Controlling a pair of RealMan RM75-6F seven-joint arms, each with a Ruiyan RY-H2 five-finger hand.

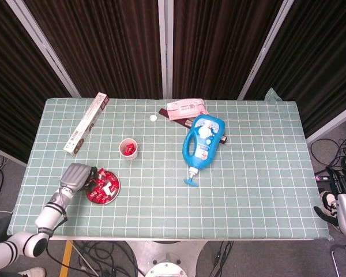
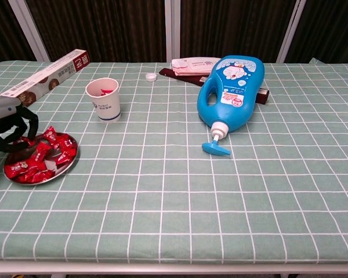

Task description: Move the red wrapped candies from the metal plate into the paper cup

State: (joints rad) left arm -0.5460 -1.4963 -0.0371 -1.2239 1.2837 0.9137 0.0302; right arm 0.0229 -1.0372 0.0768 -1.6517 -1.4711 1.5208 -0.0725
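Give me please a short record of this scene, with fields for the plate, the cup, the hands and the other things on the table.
plate: metal plate near the table's front left corner, many red wrapped candies on it
cup: paper cup upright, behind the plate, red candy inside
left hand: left hand over the plate's left side, fingers curled down among the candies; grip unclear
right hand: at the right edge of the view, off the table
other things: blue bottle lying down, two long boxes, pink packet, small white cap

On the surface [image 1: 259, 173] there were one metal plate [image 2: 69, 165] heaped with red wrapped candies [image 2: 40, 159] too jumbled to count, one paper cup [image 2: 103, 99], one blue bottle [image 2: 231, 90], two long boxes [image 1: 85, 123], one pink packet [image 1: 186, 109] and one small white cap [image 1: 153, 118].
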